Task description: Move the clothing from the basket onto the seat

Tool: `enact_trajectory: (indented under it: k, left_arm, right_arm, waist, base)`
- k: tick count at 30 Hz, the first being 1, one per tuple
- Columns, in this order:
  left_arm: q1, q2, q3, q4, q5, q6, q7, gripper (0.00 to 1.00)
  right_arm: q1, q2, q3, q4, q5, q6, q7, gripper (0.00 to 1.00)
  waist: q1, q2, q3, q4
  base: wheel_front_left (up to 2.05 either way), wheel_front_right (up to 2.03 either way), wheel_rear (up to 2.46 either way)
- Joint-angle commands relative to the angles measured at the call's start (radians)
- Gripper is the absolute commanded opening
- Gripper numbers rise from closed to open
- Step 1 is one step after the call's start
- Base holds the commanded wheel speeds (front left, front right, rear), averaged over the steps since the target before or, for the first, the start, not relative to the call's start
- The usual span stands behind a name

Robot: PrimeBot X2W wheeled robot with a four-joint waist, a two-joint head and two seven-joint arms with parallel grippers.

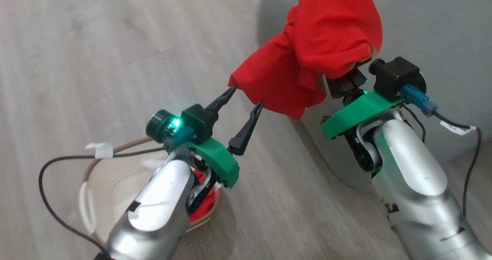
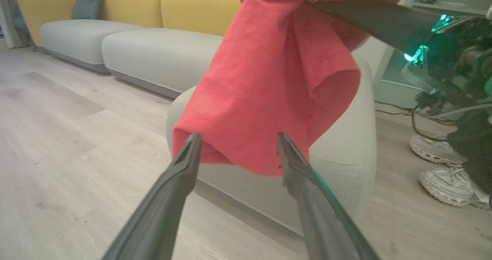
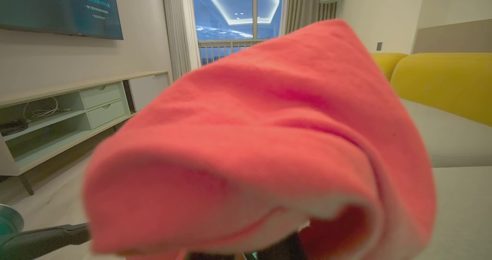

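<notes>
A bright red garment (image 1: 319,48) hangs draped over my right gripper (image 1: 348,84), above the edge of the grey-green seat (image 1: 430,25). The gripper's fingers (image 2: 369,15) run as one dark bar into the cloth, with the tips hidden. My left gripper (image 1: 246,98) stands open at the garment's lower hem (image 2: 238,152), one fingertip touching the cloth and nothing between the fingers. The cream basket (image 1: 107,175) sits on the floor under my left forearm, with more red fabric (image 1: 203,208) inside. The white piece is mostly out of view. In the right wrist view the red garment (image 3: 269,137) covers the fingers.
Pale wood floor (image 1: 96,52) surrounds the basket. Behind are a grey and yellow sofa (image 2: 153,48) and a low TV cabinet (image 3: 57,117). A person's white shoes (image 2: 442,164) stand on the floor by the seat.
</notes>
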Motion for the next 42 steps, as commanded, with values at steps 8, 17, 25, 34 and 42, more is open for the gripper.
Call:
enact_trajectory:
  k: [8, 17, 25, 34, 42]
  left_arm:
    - [-0.038, 0.011, -0.031, -0.020, -0.007, -0.009, -0.005, 1.00]
    - [-0.083, 0.009, -0.090, 0.001, -0.040, -0.009, -0.005, 1.00]
    - [-0.113, 0.040, -0.122, -0.017, -0.037, -0.009, -0.005, 1.00]
    - [-0.156, 0.100, -0.140, -0.042, -0.023, -0.009, -0.005, 1.00]
    - [-0.218, 0.131, -0.166, -0.065, -0.024, -0.009, -0.005, 1.00]
  right_arm:
    - [0.040, -0.002, -0.070, -0.101, -0.029, 0.000, -0.006, 0.00]
    - [0.114, -0.037, -0.211, -0.166, -0.050, 0.000, -0.006, 0.00]
    - [0.017, -0.068, -0.344, -0.131, -0.044, 0.000, -0.006, 0.00]
    - [-0.197, -0.118, -0.440, -0.016, -0.057, 0.000, -0.006, 0.00]
    - [-0.374, -0.187, -0.571, 0.092, -0.084, 0.000, -0.006, 0.00]
  waist:
    - [0.0000, -0.0001, 0.017, -0.138]
    - [0.0000, -0.0001, 0.072, -0.152]
    - [0.0000, -0.0001, 0.186, -0.153]
    - [0.0000, -0.0001, 0.340, -0.103]
    - [0.0000, -0.0001, 0.459, -0.004]
  base:
    - [0.00, 0.00, 0.00]
    - [0.00, 0.00, 0.00]
    - [0.00, 0.00, 0.00]
    - [0.00, 0.00, 0.00]
    - [0.00, 0.00, 0.00]
